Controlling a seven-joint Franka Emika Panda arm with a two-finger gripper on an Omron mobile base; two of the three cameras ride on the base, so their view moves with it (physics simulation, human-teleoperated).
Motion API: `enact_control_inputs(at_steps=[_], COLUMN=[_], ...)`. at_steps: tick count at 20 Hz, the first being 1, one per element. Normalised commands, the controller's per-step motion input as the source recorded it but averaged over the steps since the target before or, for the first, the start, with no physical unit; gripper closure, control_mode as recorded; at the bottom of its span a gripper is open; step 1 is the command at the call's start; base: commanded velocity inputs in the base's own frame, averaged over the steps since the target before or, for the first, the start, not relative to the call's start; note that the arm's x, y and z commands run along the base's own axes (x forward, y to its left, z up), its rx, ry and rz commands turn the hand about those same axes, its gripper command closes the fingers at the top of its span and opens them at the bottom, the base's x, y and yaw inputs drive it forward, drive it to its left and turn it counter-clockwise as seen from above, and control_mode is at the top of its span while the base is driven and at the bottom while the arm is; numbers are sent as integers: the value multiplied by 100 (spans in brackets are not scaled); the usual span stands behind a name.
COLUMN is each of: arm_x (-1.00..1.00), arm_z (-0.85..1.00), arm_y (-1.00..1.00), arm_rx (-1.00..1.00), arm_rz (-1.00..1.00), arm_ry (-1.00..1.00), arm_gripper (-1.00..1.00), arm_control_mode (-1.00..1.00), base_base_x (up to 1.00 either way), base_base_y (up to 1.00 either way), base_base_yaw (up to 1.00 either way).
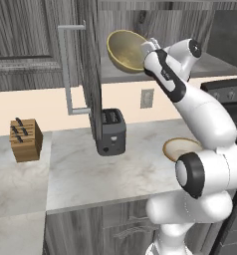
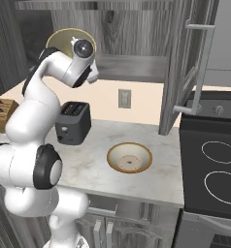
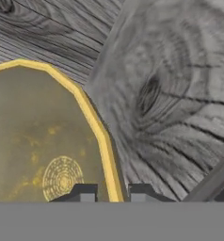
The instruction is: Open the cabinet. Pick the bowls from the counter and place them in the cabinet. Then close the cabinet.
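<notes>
Up inside the open cabinet point(image 1: 140, 22), the pincer point(image 3: 111, 190) is pinching the rim of the yellow bowl point(image 1: 126, 50), one fingertip point(image 3: 84, 193) inside the rim and the other outside; the bowl hangs tilted just above the shelf point(image 1: 115, 74). Below, the tan bowl point(image 2: 129, 157) sits upright around the middle of the worktop, right of the toaster point(image 2: 74, 122). No readable writing.

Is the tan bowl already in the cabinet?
No, the tan bowl sits on the counter beside the toaster, below the open cabinet.
</notes>
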Motion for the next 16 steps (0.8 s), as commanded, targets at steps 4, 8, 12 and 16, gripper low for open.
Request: enact_control_inputs(at_steps=[4, 8, 12, 16], arm_x=[55, 57, 32, 0], arm_z=[-6, -1, 1, 20], arm_y=[11, 42, 42, 4], arm_rx=[-1, -7, -9, -5], arm_rz=[0, 0, 0, 0], arm_ry=[2, 7, 4, -1], arm_gripper=[100, 100, -100, -100], arm_control_mode=[-100, -100, -100, -100], base_base_x=[0, 0, 0, 0], base_base_y=[0, 0, 0, 0], base_base_yaw=[0, 0, 0, 0])
